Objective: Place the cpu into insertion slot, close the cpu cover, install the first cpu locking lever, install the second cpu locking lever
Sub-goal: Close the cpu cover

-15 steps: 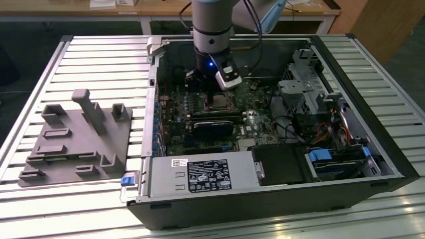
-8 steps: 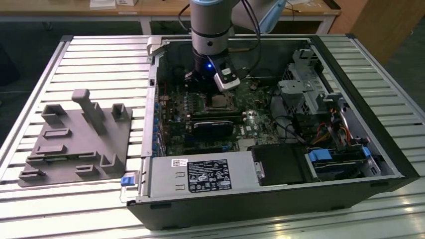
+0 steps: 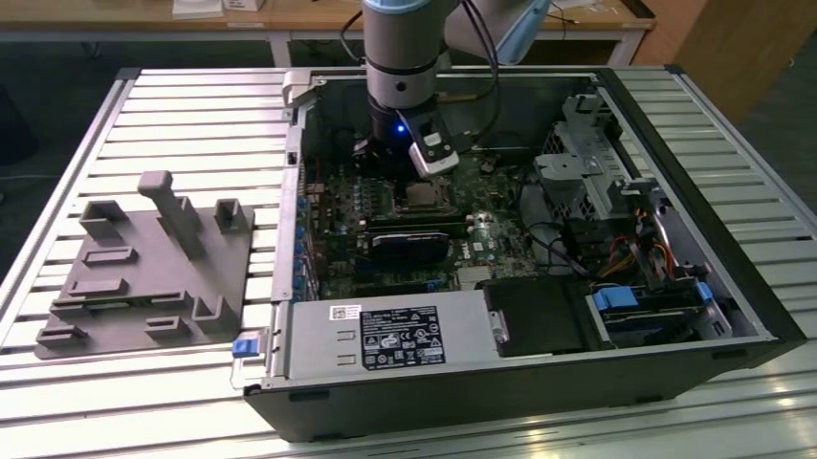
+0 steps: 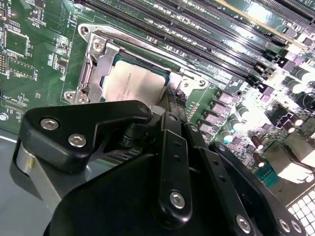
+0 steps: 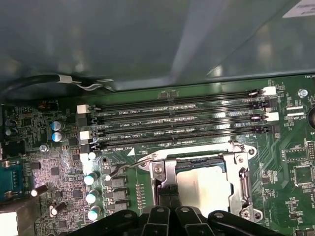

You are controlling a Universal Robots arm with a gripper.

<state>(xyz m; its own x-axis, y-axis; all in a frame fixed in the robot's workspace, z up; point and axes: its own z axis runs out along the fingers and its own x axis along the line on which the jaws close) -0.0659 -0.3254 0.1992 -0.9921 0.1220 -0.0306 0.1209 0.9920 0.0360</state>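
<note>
A table [image 3: 191, 105] of silvery ribbed metal slats carries 2 things. An open black computer case [image 3: 511, 402] lies on its side towards the exterior view's right. A flat grey fixture plate [image 3: 128, 287] with several upright blocks sits just beside it on the exterior view's left, not touching the case.

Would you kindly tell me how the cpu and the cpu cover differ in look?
The cpu is a solid plate with a pale matt top; the cpu cover is a shinier frame with a cut-out centre. The cpu lies inside that opening, while the cpu cover rings it and is the wider of the two. Both are silvery, squarish and lie flat.
</note>
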